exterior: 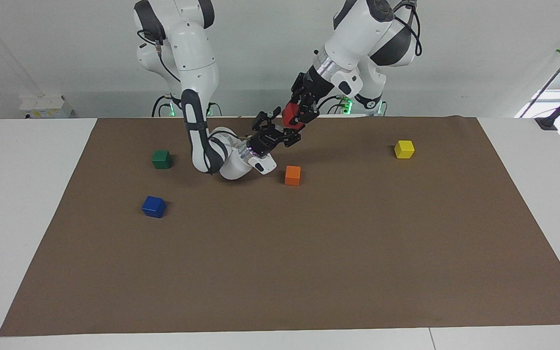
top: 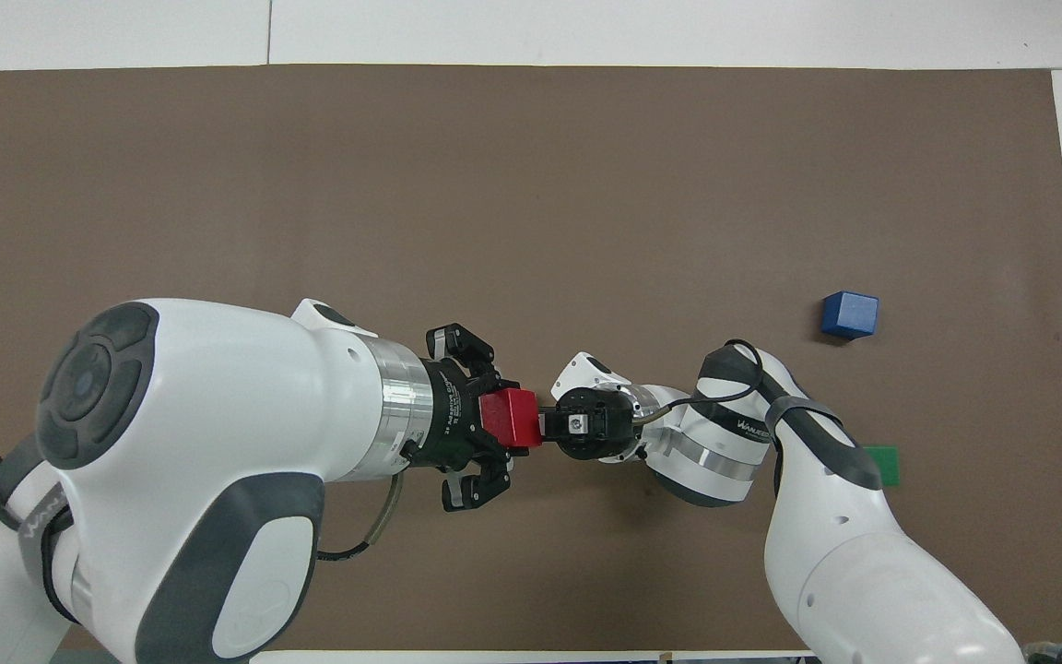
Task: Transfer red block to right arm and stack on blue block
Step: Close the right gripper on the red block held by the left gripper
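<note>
A brown mat (exterior: 280,253) covers the white table. Over it, above the orange block (exterior: 292,175), the left gripper (exterior: 295,115) pinches the red block (exterior: 289,115) tight, while the right gripper (exterior: 277,130) spreads wide around its free end, not yet clamped. We judge the cube light, rigid and smooth-faced, best taken on two flat bare faces. The facing view shows its height; overhead hides the orange block. The blue block (exterior: 153,206) lies on the mat toward the right arm's end from the orange block.
</note>
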Available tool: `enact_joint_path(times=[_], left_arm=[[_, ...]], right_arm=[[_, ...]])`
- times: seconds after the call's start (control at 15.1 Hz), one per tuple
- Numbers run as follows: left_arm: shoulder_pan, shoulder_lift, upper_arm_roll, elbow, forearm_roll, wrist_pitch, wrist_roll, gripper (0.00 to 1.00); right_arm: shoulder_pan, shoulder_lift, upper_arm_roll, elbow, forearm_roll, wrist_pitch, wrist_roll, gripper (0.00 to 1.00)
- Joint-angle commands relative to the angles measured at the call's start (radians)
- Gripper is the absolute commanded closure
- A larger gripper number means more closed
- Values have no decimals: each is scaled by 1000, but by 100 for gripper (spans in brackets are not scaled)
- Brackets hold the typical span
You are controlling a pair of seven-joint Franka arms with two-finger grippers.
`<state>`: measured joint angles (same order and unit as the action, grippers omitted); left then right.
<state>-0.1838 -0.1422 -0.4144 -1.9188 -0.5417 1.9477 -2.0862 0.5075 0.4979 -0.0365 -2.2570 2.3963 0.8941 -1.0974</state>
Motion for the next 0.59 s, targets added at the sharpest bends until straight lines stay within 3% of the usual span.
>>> enact_joint_path(times=[0.0,0.13,0.26,0.4,0.53], left_arm=[[-13,-30,11,-32,-23,20,-12,100],[-13,-30,11,-32,-23,14,-11,100],[-11,-30,11,-32,-23,13,-11,100],[-11,-30,11,-31,-23,10,-11,100],[-11,-30,11,-32,-23,8,-9,100]], right_arm=[[20,16,9,11,26,-15,-18,1],[22,16,14,11,29,-14,-19,11],[23,13,14,10,29,-15,-18,32],[29,10,14,2,26,-12,7,96],[16,-7,11,-7,12,-4,129,100]])
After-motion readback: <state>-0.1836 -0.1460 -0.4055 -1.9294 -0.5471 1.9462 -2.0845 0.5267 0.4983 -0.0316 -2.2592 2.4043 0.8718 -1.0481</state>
